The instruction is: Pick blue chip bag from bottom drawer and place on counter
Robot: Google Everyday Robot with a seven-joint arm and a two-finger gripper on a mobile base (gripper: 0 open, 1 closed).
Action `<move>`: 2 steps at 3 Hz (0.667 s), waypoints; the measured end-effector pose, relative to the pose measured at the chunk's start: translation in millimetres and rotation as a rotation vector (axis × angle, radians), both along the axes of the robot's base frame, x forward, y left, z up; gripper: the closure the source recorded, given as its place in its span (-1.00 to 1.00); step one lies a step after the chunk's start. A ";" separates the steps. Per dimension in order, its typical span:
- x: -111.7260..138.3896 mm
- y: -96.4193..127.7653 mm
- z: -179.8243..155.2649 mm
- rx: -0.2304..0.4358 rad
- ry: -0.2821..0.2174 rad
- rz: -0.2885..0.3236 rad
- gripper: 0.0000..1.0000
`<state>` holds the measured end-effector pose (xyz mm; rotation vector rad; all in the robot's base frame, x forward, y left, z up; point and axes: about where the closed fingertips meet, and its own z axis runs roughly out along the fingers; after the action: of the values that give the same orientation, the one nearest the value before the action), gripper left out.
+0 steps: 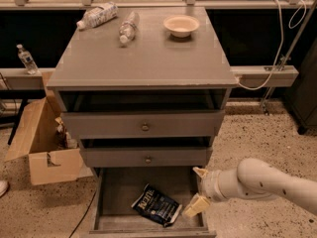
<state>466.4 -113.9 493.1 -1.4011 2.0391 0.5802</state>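
Note:
The blue chip bag [156, 206] lies flat on the grey floor of the open bottom drawer [119, 192], toward the front middle. My gripper [197, 191] reaches in from the right on a white arm and hovers over the drawer's right side, just right of the bag and not touching it. Its two cream fingers [194, 206] are spread apart with nothing between them. The counter [143, 53] is the grey cabinet top above.
On the counter lie two clear plastic bottles [96, 15] [128, 27] and a small white bowl [181, 26]. Two shallower knobbed drawers [144, 127] sit slightly open above the bottom one. An open cardboard box [42, 148] stands on the floor at the left.

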 end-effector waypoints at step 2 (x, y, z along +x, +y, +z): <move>17.6 -12.9 -100.3 -0.050 0.021 -0.031 -1.00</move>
<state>484.0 -126.7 392.8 -1.3944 2.1012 0.5359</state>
